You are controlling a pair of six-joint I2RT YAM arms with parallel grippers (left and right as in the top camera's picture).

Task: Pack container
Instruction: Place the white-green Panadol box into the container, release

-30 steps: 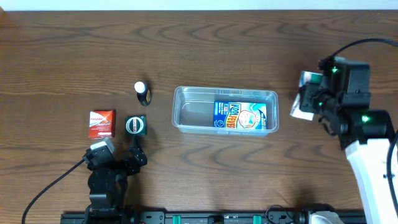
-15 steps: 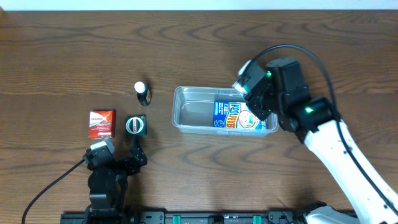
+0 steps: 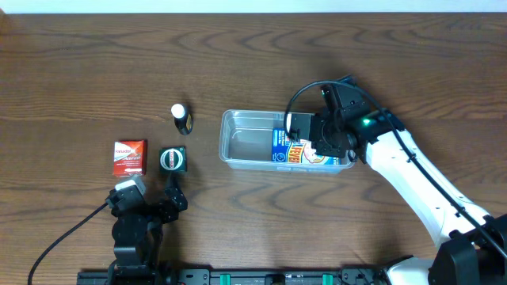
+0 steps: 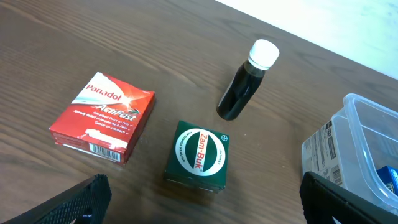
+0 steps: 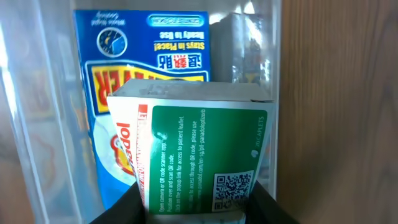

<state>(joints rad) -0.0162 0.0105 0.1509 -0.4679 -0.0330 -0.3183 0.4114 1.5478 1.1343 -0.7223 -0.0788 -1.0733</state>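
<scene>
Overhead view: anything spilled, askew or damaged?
Nothing stands out. The clear plastic rectangular container sits square, blue flat box inside; the right gripper holds a green-and-white carton over it. No spills.

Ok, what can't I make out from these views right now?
Overhead: the right gripper covers most of the green box it holds.
Right wrist: looking straight down, so whether that box touches the blue box in the container is unclear.
Left wrist: the right edge cuts off most of the container.
</scene>
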